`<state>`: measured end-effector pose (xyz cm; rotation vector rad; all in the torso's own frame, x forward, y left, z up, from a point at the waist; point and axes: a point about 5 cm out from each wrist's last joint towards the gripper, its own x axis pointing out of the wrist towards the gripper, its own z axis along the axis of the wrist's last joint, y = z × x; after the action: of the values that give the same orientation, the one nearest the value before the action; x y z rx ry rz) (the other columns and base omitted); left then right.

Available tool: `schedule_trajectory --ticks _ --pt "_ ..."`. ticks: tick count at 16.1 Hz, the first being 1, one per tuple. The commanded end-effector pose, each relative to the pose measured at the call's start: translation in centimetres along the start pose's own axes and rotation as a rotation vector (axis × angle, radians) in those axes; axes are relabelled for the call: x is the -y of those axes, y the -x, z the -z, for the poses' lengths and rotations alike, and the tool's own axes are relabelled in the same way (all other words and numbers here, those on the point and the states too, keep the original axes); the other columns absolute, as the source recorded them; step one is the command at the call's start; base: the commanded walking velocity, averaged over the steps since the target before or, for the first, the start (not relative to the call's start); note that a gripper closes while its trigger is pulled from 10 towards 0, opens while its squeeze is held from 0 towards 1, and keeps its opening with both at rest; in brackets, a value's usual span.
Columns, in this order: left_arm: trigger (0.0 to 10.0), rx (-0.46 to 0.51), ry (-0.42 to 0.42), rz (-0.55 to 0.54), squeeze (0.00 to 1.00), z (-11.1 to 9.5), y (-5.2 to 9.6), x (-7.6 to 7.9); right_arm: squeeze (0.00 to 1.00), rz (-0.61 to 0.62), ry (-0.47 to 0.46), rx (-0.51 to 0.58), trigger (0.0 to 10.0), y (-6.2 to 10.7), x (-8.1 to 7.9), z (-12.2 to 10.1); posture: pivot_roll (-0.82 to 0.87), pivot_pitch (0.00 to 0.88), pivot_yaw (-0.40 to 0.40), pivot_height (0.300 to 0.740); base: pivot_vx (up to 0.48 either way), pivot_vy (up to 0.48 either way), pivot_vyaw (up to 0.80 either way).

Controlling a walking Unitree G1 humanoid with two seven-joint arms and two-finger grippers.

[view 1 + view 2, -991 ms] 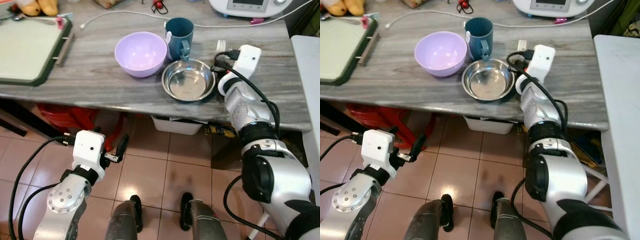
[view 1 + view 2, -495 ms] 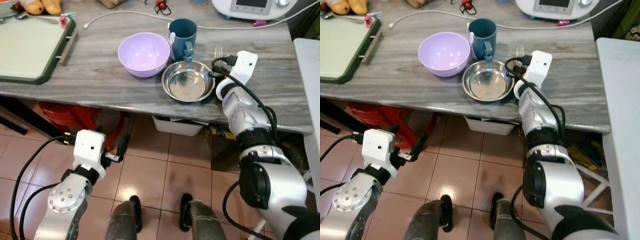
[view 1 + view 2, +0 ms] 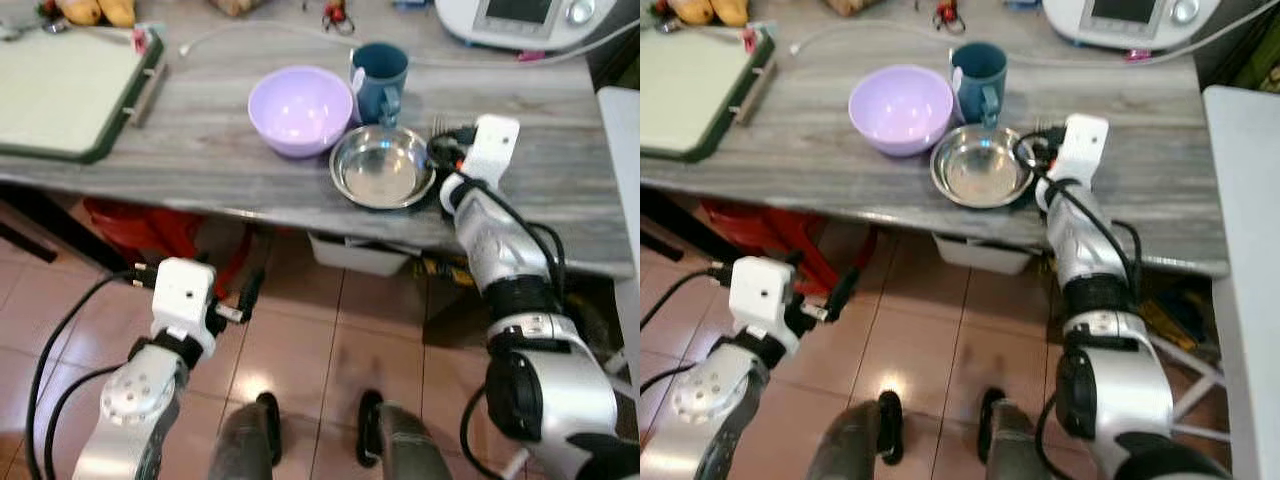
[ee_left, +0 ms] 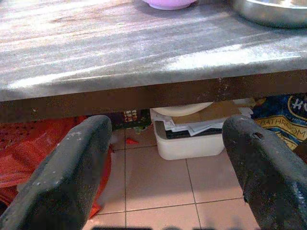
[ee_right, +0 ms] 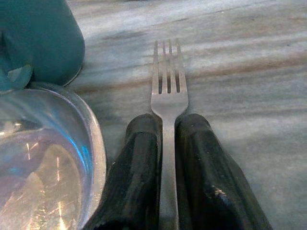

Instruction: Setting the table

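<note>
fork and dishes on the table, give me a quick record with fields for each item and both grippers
fork: clamped between the right gripper's fingers, tines pointing away, low over the grey table
right gripper: shut on the fork, beside the steel bowl
steel bowl: empty, near the table's front edge
teal mug: upright, just behind the steel bowl
purple bowl: empty, on the robot's left of the mug
green tray: far left on the table
left gripper: open, idle in front of the table edge, over the tiled floor

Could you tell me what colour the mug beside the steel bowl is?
The mug is dark teal; the left eye view shows it best.
</note>
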<state>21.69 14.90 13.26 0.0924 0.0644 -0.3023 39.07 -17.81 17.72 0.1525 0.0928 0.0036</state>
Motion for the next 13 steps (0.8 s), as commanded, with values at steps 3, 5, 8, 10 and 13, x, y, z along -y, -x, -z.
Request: schedule_trajectory --ticks 3,5,8,10,13 --pt "10.0 -0.01 0.004 0.005 0.0 0.4 -0.3 0.2 1.0 0.056 0.048 -0.131 10.0 1.2 2.0 2.9 0.11 0.245 0.02 0.74 0.0 0.0 0.0" --pt "10.0 0.001 0.012 0.002 0.0 0.4 -0.6 0.4 1.0 0.068 0.064 -0.078 10.0 1.9 2.5 1.7 0.1 0.232 0.013 0.74 0.0 0.0 0.0" --pt "10.0 0.018 0.029 -0.015 0.0 0.5 -0.9 0.4 1.0 0.094 0.065 0.061 10.0 3.4 2.9 -0.2 0.07 0.2 0.006 0.74 0.0 0.0 0.0" --pt "10.0 0.03 0.046 -0.033 0.0 0.6 -1.0 0.4 1.0 0.123 0.099 0.143 10.0 4.9 3.2 -0.5 0.06 0.184 0.003 0.74 0.0 0.0 0.0" --pt "10.0 0.045 0.045 -0.077 0.0 0.5 -1.5 0.3 1.0 0.116 0.148 0.261 10.0 7.6 2.4 -0.5 0.04 0.15 -0.004 0.74 0.0 0.0 0.0"
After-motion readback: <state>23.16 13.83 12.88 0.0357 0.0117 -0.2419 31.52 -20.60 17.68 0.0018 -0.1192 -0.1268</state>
